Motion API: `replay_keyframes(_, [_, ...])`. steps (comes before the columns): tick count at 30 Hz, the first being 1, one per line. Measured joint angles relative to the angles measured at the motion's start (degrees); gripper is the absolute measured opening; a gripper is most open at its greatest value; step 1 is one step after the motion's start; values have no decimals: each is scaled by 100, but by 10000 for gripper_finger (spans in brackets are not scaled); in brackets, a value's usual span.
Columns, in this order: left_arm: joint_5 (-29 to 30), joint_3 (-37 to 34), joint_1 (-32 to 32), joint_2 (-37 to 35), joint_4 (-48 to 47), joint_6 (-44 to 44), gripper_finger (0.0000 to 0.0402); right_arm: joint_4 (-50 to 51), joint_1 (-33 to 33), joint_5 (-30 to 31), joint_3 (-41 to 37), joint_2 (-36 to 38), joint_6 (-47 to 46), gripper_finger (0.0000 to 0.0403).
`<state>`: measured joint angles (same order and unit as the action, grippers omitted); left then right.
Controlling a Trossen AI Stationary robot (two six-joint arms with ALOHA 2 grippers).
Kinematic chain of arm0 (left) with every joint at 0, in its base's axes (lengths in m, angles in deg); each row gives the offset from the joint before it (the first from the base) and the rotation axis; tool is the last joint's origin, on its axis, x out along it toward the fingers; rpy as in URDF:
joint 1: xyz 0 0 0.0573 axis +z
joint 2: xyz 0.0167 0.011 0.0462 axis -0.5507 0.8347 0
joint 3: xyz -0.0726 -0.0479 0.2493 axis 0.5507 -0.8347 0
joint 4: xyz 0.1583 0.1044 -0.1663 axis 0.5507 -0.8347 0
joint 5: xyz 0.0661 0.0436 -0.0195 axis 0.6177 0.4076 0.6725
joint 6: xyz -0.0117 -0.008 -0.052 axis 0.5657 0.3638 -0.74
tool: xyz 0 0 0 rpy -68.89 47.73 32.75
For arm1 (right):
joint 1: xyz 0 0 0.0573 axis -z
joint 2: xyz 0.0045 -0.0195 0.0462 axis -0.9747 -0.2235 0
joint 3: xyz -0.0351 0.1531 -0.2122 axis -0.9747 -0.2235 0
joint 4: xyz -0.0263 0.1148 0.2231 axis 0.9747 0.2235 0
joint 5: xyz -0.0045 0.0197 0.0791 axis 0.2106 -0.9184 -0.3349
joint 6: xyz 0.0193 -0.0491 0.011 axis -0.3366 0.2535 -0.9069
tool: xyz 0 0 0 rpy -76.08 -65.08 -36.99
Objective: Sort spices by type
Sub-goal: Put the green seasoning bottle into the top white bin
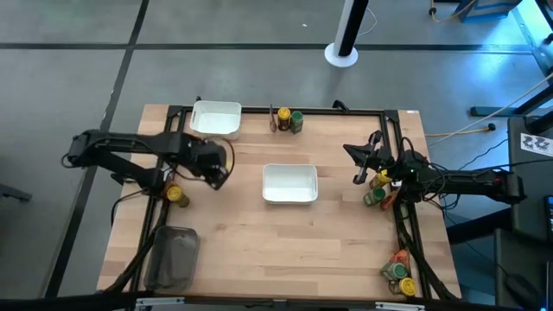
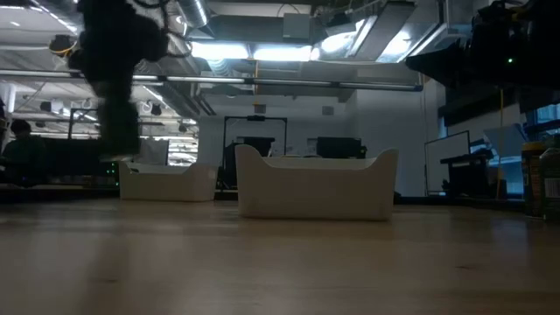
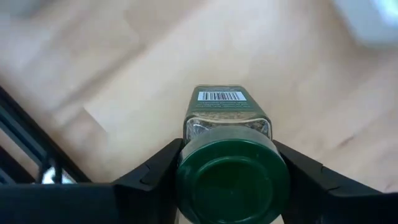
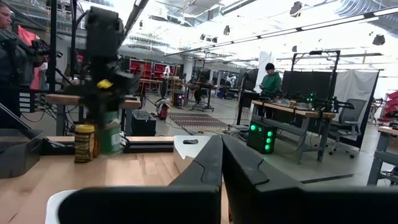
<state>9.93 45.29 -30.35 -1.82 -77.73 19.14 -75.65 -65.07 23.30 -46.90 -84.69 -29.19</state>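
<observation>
While it hangs above the counter (image 1: 259, 233) near the left edge, the left gripper (image 3: 230, 186) grasps a green-lidded jar (image 3: 229, 158) between its two fingers (image 3: 155, 171), which press on the lid from both sides. The right gripper (image 4: 221, 155) is clenched and holds nothing. Two white trays (image 1: 289, 183) stand on the counter, and one yellow-lidded jar (image 1: 176, 195) lies beside the left arm.

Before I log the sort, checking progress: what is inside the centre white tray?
From above, the centre white tray shows only bare white floor, no spices. In the low view its wall hides the inside.
</observation>
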Motion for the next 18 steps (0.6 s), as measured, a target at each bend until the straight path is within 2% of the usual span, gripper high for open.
replay_keyframes(10, [365,852,1312,-2,-79,956,188,-8,0,2,0,-1,141,12])
replay_keyframes(18, [430,1019,2736,30,354,2015,188,-36,0,152,0,0,147,12])
